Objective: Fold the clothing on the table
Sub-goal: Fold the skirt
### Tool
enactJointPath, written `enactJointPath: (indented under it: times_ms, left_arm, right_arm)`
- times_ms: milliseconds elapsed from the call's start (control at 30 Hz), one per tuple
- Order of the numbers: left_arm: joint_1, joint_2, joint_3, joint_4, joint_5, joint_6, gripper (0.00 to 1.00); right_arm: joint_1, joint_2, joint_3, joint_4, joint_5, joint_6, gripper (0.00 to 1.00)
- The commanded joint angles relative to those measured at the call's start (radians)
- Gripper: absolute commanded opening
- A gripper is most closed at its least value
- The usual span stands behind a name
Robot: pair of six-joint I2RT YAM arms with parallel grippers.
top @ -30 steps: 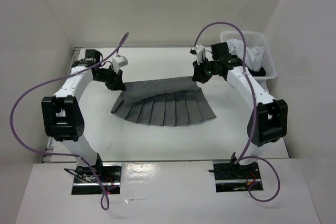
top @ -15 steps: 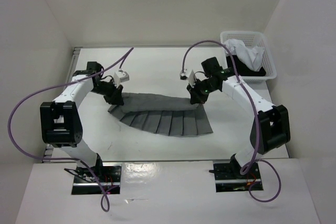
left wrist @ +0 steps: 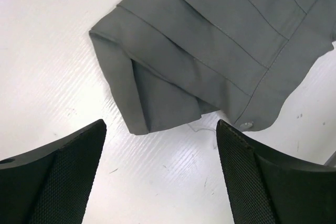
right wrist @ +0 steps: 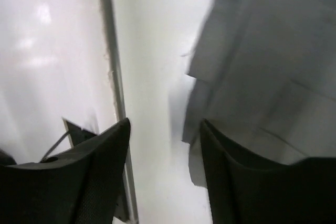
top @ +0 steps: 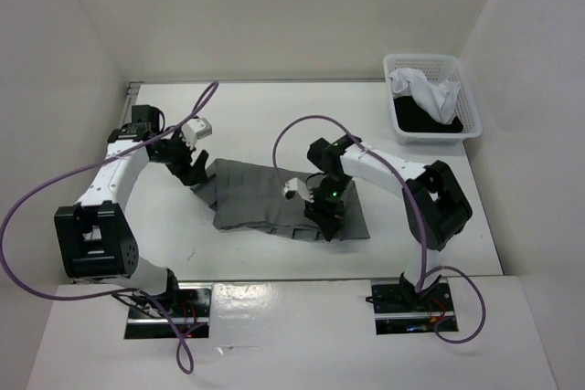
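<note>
Seen from above, a dark grey pleated skirt (top: 274, 200) lies flat on a white table (top: 274, 116), near the middle and somewhat toward the near edge. Its outline is a rough slanted band, and its far left corner sits higher in the view than its near right corner.

The left gripper (top: 196, 171) hovers at the skirt's far left corner. In the left wrist view its fingers (left wrist: 63, 177) are spread wide and hold nothing. Bare table shows between them, and the skirt's corner, with its layered pleat edges, lies just ahead.

The right gripper (top: 327, 218) sits low over the skirt's near right end. The right wrist view is blurred. Its jaws are parted, with bare table in the gap and the skirt's stepped edge just beside one finger (right wrist: 231, 182). No fabric appears pinched.

Open white surface surrounds the skirt. There is a wide stretch on the far side, a broad area to the left, and a narrower strip along the near edge. A white basket (top: 472, 118) of clothes stands in the far right corner, well apart from the skirt. White walls (top: 55, 61) close in the table.
</note>
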Motion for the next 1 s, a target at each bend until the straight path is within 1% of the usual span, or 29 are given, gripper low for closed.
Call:
enactJointPath:
  times_ms: [0,33,133,200,233,267,300,333,367,400,467,500,533,567,600,700,867,900,967]
  left_arm:
    - [0.020,-0.039,0.038,0.020,0.047,-0.067,0.92]
    - [0.031,-0.039,0.056,0.020,0.062,-0.086,0.92]
    - [0.031,-0.039,0.104,0.020,0.062,-0.156,0.93]
    - [0.031,-0.065,0.128,0.020,0.047,-0.234,0.95]
    - [0.031,-0.078,0.128,0.044,0.030,-0.271,0.96]
    - [0.031,-0.104,0.142,0.063,-0.020,-0.314,0.99]
    - [0.031,-0.119,0.142,0.080,-0.051,-0.394,0.99]
    - [0.031,-0.134,0.142,0.104,-0.077,-0.425,0.99]
    - [0.031,-0.163,0.142,0.115,-0.138,-0.455,1.00]
    - [0.031,-0.176,0.142,0.126,-0.177,-0.527,1.00]
    - [0.031,-0.185,0.142,0.137,-0.240,-0.584,1.00]
    - [0.031,-0.185,0.154,0.137,-0.298,-0.641,1.00]
    - [0.031,-0.185,0.168,0.111,-0.315,-0.661,1.00]
    - [0.031,-0.170,0.177,0.094,-0.315,-0.675,1.00]
    - [0.031,-0.161,0.177,0.066,-0.349,-0.716,1.00]
    - [0.031,-0.132,0.156,0.046,-0.378,-0.752,1.00]
    - [0.022,-0.080,0.095,0.087,-0.410,-0.752,1.00]
    - [0.022,-0.079,0.082,0.087,-0.410,-0.752,1.00]
    - [0.013,-0.050,0.070,0.112,-0.420,-0.752,1.00]
  right_arm:
    - [0.026,0.021,0.024,-0.123,-0.043,-0.060,0.63]
    - [0.026,0.021,0.050,-0.124,-0.043,-0.060,0.75]
    - [0.026,-0.020,0.121,-0.093,-0.043,0.010,0.85]
    - [0.026,-0.045,0.162,-0.062,-0.043,0.124,0.89]
    - [0.036,-0.054,0.193,0.008,-0.043,0.184,0.90]
    - [0.036,-0.069,0.204,0.051,-0.008,0.313,0.97]
    - [0.054,-0.070,0.204,0.091,0.014,0.377,0.99]
    - [0.065,-0.080,0.204,0.184,0.046,0.447,0.99]
    - [0.077,-0.080,0.204,0.224,0.098,0.510,0.99]
    - [0.077,-0.080,0.204,0.266,0.115,0.614,0.99]
    - [0.091,-0.051,0.166,0.375,0.115,0.684,0.99]
    - [0.091,-0.012,0.152,0.411,0.156,0.763,0.99]
    - [0.091,0.015,0.141,0.451,0.173,0.796,0.99]
    - [0.091,0.044,0.141,0.465,0.187,0.825,0.99]
    - [0.091,0.093,0.141,0.479,0.224,0.877,0.99]
    - [0.111,0.142,0.164,0.521,0.302,0.942,0.99]
    - [0.173,0.176,0.193,0.531,0.387,1.022,0.99]
    - [0.174,0.176,0.193,0.531,0.425,1.038,0.99]
    - [0.174,0.176,0.172,0.531,0.451,1.052,0.99]
